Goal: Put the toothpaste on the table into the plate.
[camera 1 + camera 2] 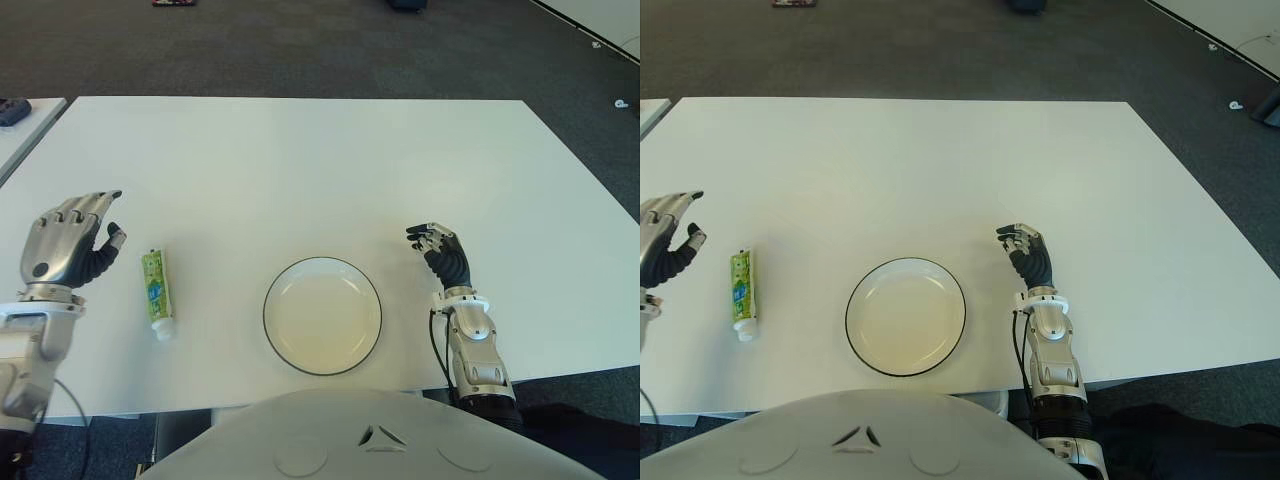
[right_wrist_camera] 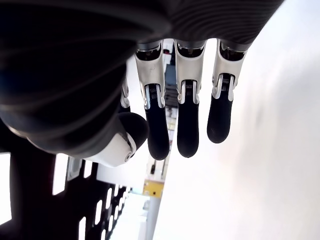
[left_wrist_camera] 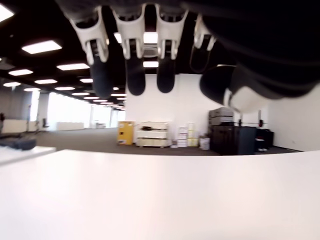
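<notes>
White table [image 1: 300, 160] ahead: toothpaste [image 1: 156, 293] lies between my left hand [image 1: 68, 245], fingers relaxed and empty, and the plate [image 1: 322, 315]. I'd close across the tube's middle. Right hand [image 1: 440, 252] idles right of the plate, loose.

silver robot hand [image 1: 68, 243] with black fingertips, black cable along forearm.

So the plate [image 1: 322, 315] sits on the table [image 1: 300, 160] near the front edge, roughly in the middle. The toothpaste [image 1: 156, 289] lies flat on the table well off to the plate's left, cap end toward the robot. The left hand [image 1: 68, 243] shows just left of the toothpaste, and the right hand [image 1: 444, 256] is just right of the plate.
</notes>
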